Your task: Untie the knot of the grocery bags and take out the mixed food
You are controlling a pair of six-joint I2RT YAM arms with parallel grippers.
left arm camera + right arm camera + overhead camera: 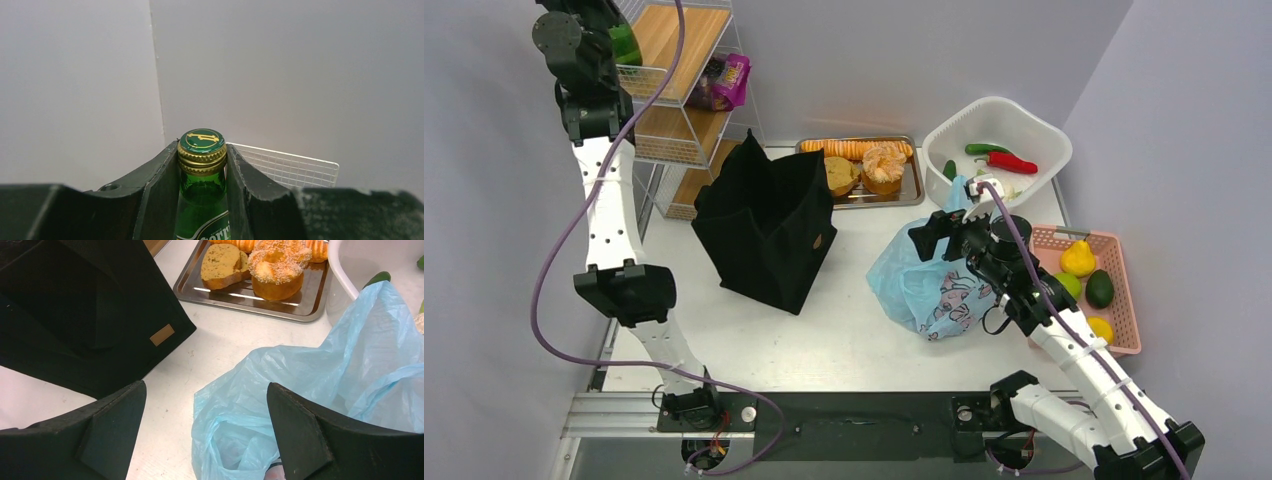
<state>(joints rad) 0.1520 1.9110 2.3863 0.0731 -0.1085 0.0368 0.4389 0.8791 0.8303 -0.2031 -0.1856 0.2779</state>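
"Starting at the upper left, what had the left gripper (201,148) got?" the first asked.

"It was clenched on the neck of the green bottle (202,200), up by the top of the wire shelf (682,92). A purple snack packet (730,80) sat at the shelf's right side," the second said.

"And toward the middle?"

"The black tote (764,225) stood on the table (844,340), mouth gaping, its tan label (817,241) on the right face. Behind it a metal tray (914,192) carried the brown bread (841,175), the round swirled pastry (884,165) and the long sliced loaf (854,148)."

"The plastic bag?"

"The pale blue bag (924,290) slumped right of centre, apart from the tote. The right gripper (206,385) hung over its upper left edge, jaws spread wide with nothing between them. The knot could not be made out."

"Farther right?"

"A white basin (1036,128) at the upper right held red and green peppers. The pink basket (1104,240) at the right edge held yellow and green fruit, a dark avocado (1101,290) among them."
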